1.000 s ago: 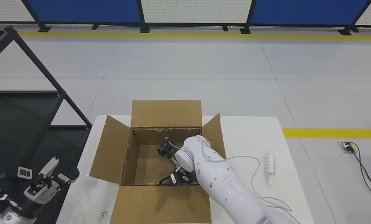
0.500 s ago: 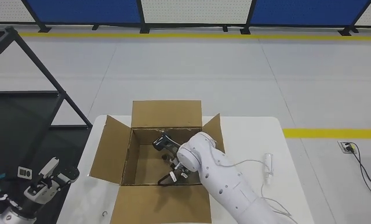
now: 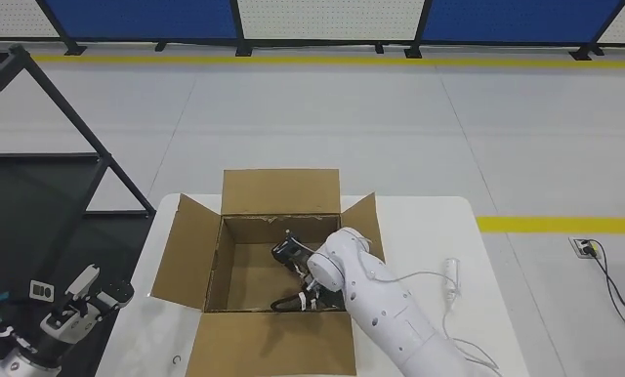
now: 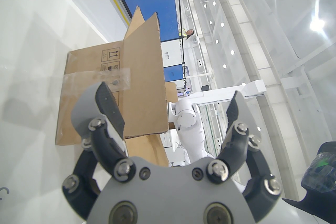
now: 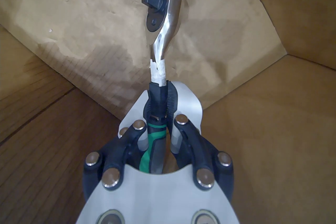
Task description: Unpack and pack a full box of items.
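Box (image 3: 280, 189), ratchet (image 5: 160, 33) in right tool (image 5: 159, 104), shifted slightly

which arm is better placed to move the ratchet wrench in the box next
Right, probably: the right gripper is shut on the ratchet wrench inside the cardboard box. The left gripper is open and empty, outside the box.

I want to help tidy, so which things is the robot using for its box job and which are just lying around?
For the job: box, wrench, right gripper holding the wrench inside the box.
Lying about or idle: white bottle on the table beside the box, open left gripper.
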